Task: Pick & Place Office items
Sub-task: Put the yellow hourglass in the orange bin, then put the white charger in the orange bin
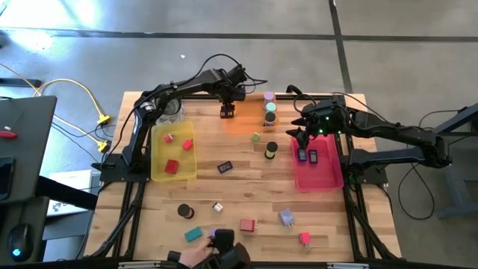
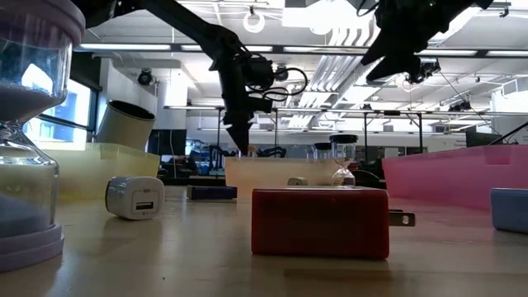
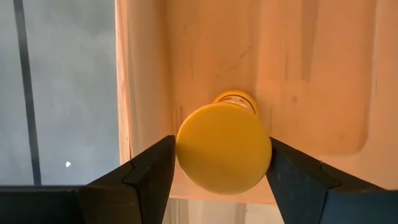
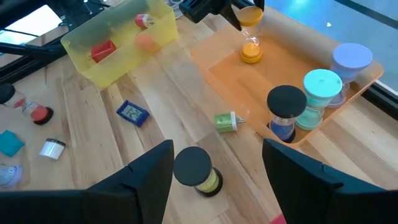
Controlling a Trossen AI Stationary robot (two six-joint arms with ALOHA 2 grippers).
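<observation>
My left gripper (image 1: pixel 228 112) is over the orange tray (image 1: pixel 243 125) at the table's far side, shut on an orange sand timer (image 4: pixel 251 38). Purple (image 4: pixel 351 59), teal (image 4: pixel 322 87) and black-capped (image 4: pixel 287 102) timers stand in the tray's right end. My right gripper (image 4: pixel 217 158) is open high up, off to the side of a black-capped, yellow-green timer (image 4: pixel 196 169), which stands on the table between the orange tray and the pink tray (image 1: pixel 317 173). Its fingers are tilted, higher than the timer and well clear of it. My left gripper pinches the orange timer's round top cap (image 3: pixel 186 146) between its two fingers, one on each side of the rim. The fingers come from above, pointing down. The timer stands upright, and its base (image 4: pixel 251 57) seems to rest on the orange tray's floor.
A yellow tray (image 1: pixel 160 168) with red blocks and a glass jar (image 1: pixel 170 110) are at the left. The pink tray holds two dark-blue blocks. A green piece (image 4: pixel 225 121), a dark-blue block (image 1: pixel 225 167) and several small pieces lie on the table. A person's hand (image 1: pixel 198 255) is at the near edge.
</observation>
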